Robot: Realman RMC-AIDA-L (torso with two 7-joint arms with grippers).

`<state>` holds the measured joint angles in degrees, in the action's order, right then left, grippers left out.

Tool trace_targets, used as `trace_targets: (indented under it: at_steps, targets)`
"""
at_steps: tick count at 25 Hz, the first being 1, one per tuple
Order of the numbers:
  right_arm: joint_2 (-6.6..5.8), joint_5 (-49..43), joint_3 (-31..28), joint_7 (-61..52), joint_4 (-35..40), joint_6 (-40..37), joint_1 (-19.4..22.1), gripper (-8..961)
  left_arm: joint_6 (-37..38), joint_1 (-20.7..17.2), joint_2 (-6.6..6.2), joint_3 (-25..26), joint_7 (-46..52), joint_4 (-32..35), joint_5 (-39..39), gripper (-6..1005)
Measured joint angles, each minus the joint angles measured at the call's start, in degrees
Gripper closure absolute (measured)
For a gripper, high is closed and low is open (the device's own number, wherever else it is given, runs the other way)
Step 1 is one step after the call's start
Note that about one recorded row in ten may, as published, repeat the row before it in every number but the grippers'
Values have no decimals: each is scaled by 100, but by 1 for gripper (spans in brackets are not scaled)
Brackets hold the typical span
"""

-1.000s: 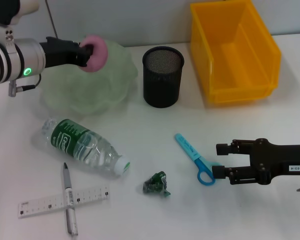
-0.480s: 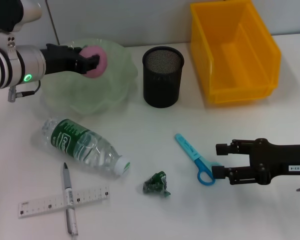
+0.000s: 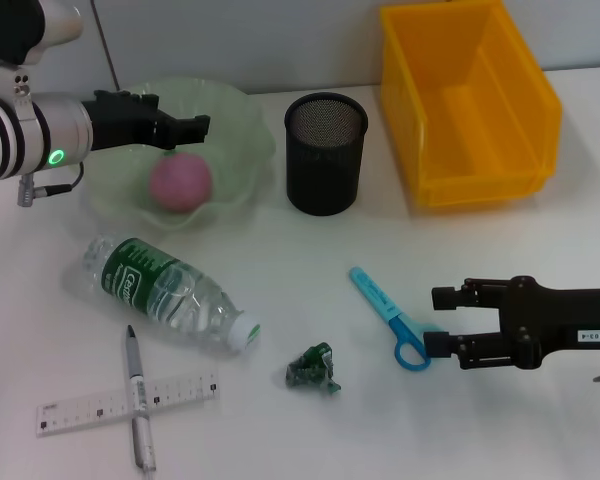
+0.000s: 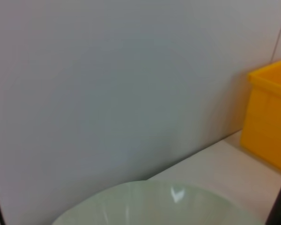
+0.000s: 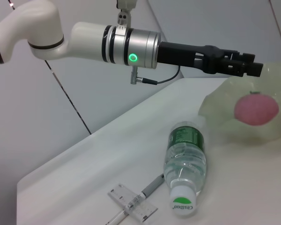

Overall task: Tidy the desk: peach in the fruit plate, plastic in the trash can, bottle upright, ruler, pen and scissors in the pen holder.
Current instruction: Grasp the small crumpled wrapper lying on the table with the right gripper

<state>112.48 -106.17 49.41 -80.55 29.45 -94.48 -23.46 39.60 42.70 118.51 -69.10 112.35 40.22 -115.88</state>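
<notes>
With the pink peach (image 3: 180, 182) lying in the pale green fruit plate (image 3: 242, 130), the left gripper (image 3: 185, 127) hangs above the plate's far side, fingers apart, nothing between them, clear of the fruit

Right gripper (image 3: 442, 320) sits low over the desk on the robot's right, fingers spread wide and empty, tips just beside the ring handle of the blue scissors (image 3: 390, 317); can't tell if they touch

Bottle (image 3: 170, 291) lies on its side near the plate, white cap pointing toward the green plastic scrap (image 3: 313, 367), which sits on the desk between the bottle cap and the scissors

Pen (image 3: 138, 398) lies across the clear ruler (image 3: 128, 402), touching it, forming a cross near the front edge

Black mesh pen holder (image 3: 325, 152) stands upright between the plate and the yellow bin (image 3: 470, 98)

Right wrist view: left arm (image 5: 131, 46) reaching out over the plate rim, peach (image 5: 255, 110) under the fingertips with a gap, bottle (image 5: 185, 164) cap toward the camera

Left wrist view shows only the plate rim (image 4: 159, 204), wall, and a corner of the yellow bin (image 4: 267, 119)
</notes>
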Motion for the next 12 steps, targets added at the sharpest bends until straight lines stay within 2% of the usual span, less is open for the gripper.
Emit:
trace_targets:
  at_steps: [5,7,8,9,11,12]
  targets:
    - [-31,0,-19,-1,0,0,13,155,686,-105,-8,107,28,319,60,206]
    - [-47,0,-20,-8,0,1,15,155,1150,-189,-17,195,0,542,150,207]
    - [-49,0,-20,-10,0,1,14,155,1499,-252,-26,271,-32,718,234,208]
    - [-53,0,-20,-12,0,0,6,155,2150,-391,-32,445,-119,994,374,209]
    - [-57,0,-20,-13,0,1,-2,155,2761,-510,-33,632,-222,1231,520,210]
    - [-57,0,-20,-13,0,1,-2,155,2761,-510,-33,632,-222,1231,520,210]
